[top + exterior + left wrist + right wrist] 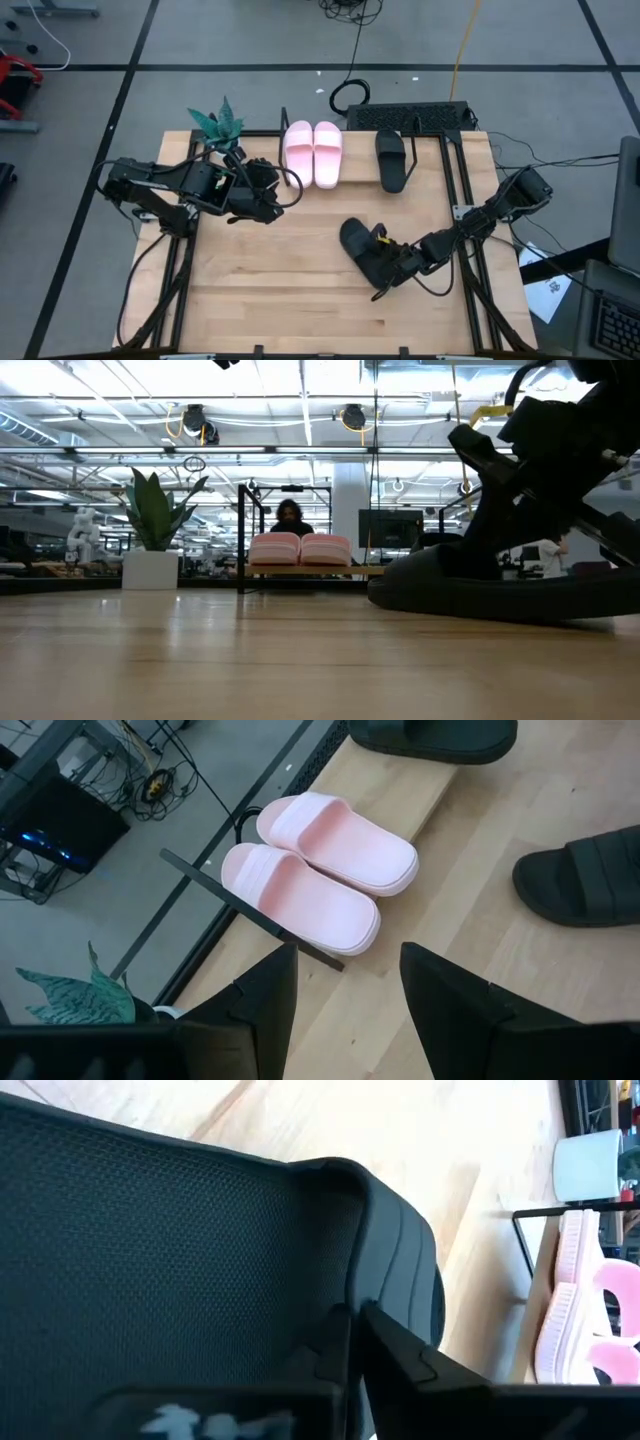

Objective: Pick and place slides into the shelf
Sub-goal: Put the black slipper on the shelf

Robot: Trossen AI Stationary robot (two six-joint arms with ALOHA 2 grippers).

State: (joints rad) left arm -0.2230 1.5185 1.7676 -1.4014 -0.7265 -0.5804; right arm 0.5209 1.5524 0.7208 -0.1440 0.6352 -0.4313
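A light pink pair of slides (313, 150) and one black slide (392, 158) lie sole-down on the shelf (350, 178), a light board between thin black end frames at the table's far edge. The second black slide (362, 248) sits on the table right of centre, and my right gripper (386, 263) is shut on it. My left gripper (268, 197) hovers open near the shelf's left frame, short of the pink pair (320, 870). Its wrist view also shows both black slides (590, 880). My right gripper (355, 1350) pinches the black slide by its wide strap (385, 1240), at the strap's edge. The fingers (520, 470) come slanting down from the table's right and near side. The slide's sole (500, 600) seems to lie flat on the table; whether it is lifted I cannot tell.
A potted plant (218, 125) stands at the table's far left corner, beside the shelf's left frame (250, 910). A dark keyboard-like bar (410, 115) lies behind the shelf. A free stretch of the shelf board lies left of the black slide. Bare wooden tabletop (300, 290) spreads toward the near edge.
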